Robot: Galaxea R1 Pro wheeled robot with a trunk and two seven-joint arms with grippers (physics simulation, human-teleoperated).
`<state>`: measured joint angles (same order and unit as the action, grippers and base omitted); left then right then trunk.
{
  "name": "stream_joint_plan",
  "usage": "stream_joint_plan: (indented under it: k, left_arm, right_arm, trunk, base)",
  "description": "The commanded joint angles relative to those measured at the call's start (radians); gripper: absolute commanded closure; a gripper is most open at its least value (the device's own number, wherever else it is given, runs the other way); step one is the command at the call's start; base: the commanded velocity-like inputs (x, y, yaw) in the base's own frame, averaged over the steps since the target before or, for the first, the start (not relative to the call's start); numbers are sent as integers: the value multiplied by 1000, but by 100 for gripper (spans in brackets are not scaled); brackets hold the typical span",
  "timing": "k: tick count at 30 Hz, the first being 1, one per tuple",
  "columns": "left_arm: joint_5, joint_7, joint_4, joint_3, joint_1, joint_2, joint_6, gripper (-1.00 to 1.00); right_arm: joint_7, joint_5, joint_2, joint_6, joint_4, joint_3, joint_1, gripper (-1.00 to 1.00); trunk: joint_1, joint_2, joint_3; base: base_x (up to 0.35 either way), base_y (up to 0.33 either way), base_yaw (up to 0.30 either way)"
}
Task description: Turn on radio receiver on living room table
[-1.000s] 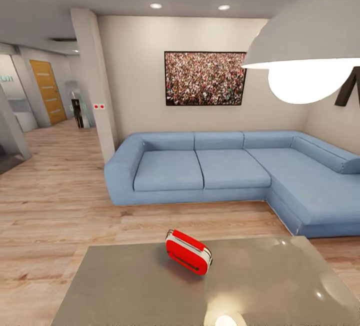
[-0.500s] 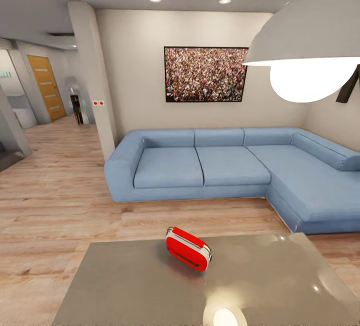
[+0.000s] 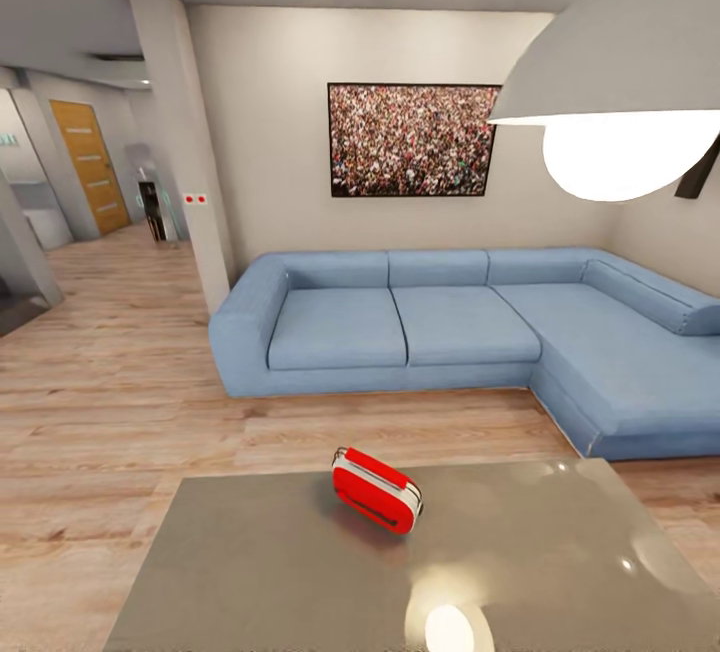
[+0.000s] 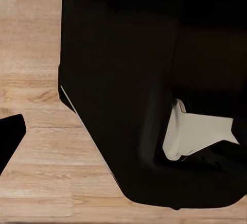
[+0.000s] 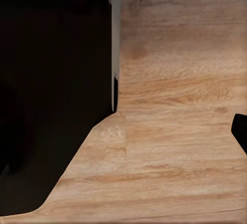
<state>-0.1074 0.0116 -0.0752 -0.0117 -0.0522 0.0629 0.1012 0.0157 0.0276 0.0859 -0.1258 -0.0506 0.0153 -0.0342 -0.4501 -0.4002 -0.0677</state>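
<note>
Head view: unlabelled radio receiver [image 3: 376, 489] on table [image 3: 250, 572].

No words or numbers clear enough to read anywhere, not even on the red radio [image 3: 376, 489].

We are seeing the radio [image 3: 376, 489] lying on the table [image 3: 250, 572], the sofa [image 3: 450, 332] standing behind it.
</note>
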Motion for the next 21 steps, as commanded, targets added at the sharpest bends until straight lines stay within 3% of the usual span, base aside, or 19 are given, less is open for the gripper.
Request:
stream_joint_plan:
  k: [1, 21]
  left_arm:
    - [0, 0, 0, 0, 0, 0, 0, -100]
    - [0, -1, 0, 0, 0, 0, 0, -100]
  right_arm:
    - [0, 0, 0, 0, 0, 0, 0, -100]
    - [0, 0, 0, 0, 0, 0, 0, -100]
  trunk:
    - [0, 0, -2]
    - [0, 0, -34]
  base:
    - [0, 0, 0]
    - [0, 0, 0]
